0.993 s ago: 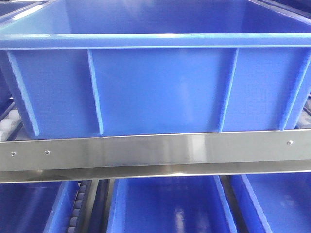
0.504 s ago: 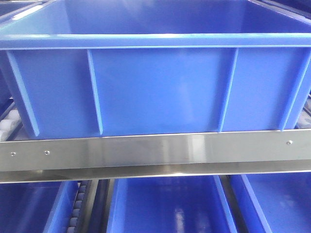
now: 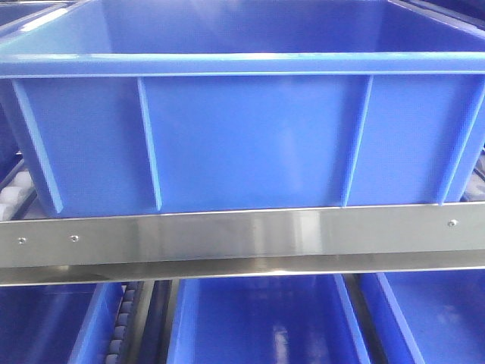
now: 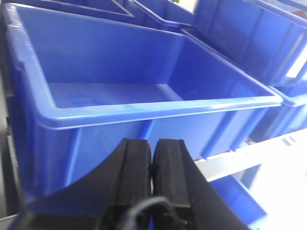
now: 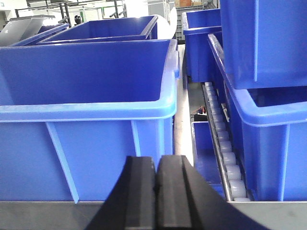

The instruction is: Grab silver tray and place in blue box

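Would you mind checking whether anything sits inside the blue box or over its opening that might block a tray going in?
Nothing visible does. In the left wrist view the blue box is open-topped, its visible floor bare. The left gripper and right gripper are shut and empty; what looks like the silver tray appears beyond the blue box in the right wrist view.

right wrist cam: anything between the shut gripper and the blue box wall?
Nothing. In the right wrist view the stretch between the right gripper and the blue box wall is bare; a grey metal rail runs along its base.

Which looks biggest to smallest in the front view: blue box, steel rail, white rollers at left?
1. Blue box, fills most of the frame.
2. Steel rail, full width but thin.
3. White rollers, only a sliver visible.
Box sits closest, so its size is exaggerated.
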### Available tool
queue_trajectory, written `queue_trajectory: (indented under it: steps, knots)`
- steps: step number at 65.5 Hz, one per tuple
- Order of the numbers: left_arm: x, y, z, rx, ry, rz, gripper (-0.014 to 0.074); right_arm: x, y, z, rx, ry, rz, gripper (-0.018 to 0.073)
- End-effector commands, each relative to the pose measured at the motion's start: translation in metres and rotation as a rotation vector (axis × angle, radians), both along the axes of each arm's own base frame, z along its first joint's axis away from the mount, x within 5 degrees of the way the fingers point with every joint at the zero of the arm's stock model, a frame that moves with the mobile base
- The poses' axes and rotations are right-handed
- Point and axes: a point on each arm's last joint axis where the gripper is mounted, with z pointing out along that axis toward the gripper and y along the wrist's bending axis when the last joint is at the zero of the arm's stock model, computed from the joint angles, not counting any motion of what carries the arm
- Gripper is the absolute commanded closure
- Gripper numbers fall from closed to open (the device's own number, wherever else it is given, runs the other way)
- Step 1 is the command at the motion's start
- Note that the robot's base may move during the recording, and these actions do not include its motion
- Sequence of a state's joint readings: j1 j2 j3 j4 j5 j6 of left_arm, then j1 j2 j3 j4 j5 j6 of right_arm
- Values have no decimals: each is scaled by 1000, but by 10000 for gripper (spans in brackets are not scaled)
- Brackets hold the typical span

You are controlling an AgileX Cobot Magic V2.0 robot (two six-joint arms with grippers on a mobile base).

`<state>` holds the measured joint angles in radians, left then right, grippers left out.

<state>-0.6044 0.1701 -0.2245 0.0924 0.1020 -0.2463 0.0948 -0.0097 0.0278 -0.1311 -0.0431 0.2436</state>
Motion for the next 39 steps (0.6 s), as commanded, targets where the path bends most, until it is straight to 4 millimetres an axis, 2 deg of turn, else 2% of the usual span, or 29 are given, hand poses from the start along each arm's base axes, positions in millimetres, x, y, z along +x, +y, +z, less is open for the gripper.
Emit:
queue_trajectory:
  steps: [1,11,27,39]
  knots:
    - [-1,4,11,-14,-130,60,602,-4,0,15,-1,-123,4,507]
    - [1,14,-10,103,-237,236,603,-4,0,15,-1,-123,4,507]
    - [2,26,-37,139,-206,443,603,-4,0,15,-1,-123,4,507]
    - [4,31,-64,176,-169,521,602,-4,0,15,-1,-123,4,507]
